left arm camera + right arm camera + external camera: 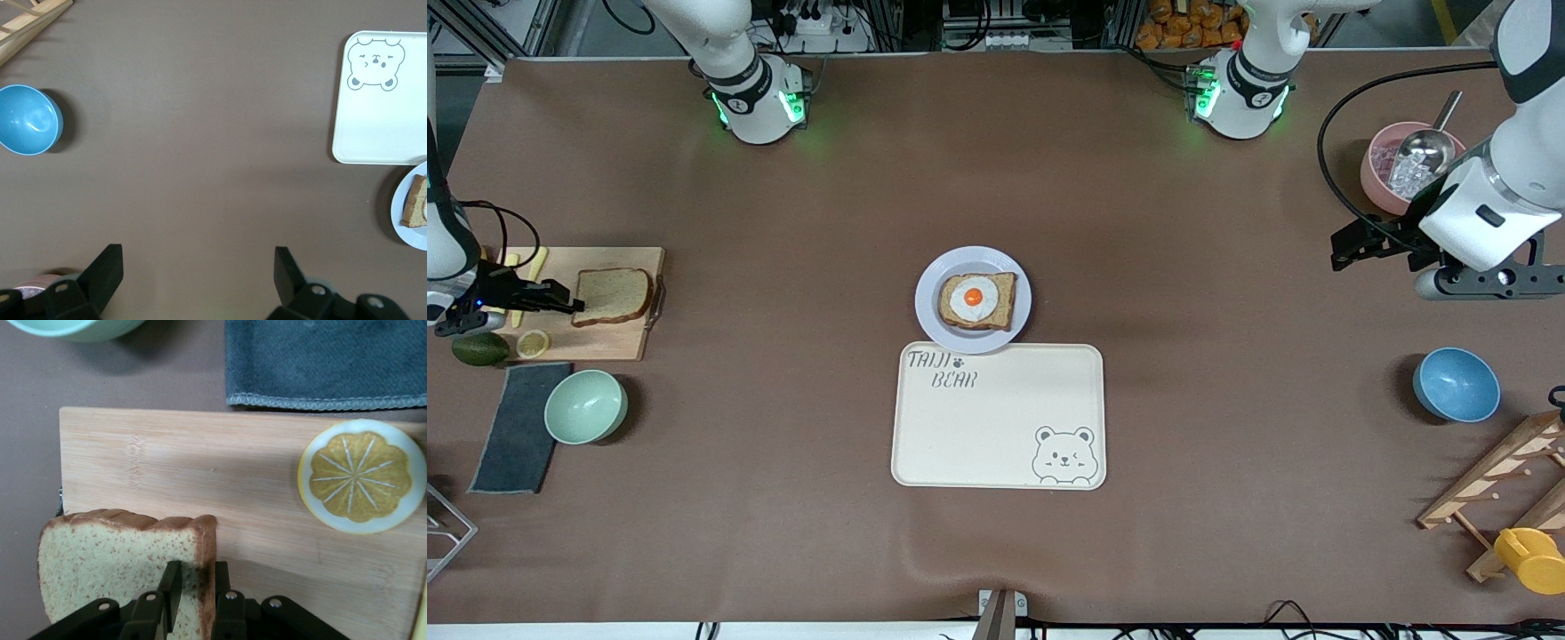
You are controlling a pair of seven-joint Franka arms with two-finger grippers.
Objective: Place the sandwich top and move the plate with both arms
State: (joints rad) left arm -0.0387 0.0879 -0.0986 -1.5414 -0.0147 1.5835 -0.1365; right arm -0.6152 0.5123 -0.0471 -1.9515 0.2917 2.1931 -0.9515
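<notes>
I see the sandwich top (612, 296) lying on the wooden cutting board (618, 342) at the right arm's end of the surface, its edge between the right pincer (194, 587)'s narrowed fingers. A lemon slice (361, 476), avocado (479, 348), grey cloth (518, 427) and mint bowl (585, 406) crowd around. The plate (973, 299) with egg toast (977, 300) touches the bear tray (998, 416) mid-surface. My left pincer (197, 283) hangs wide open and empty over bare surface near the blue bowl (27, 119).
</notes>
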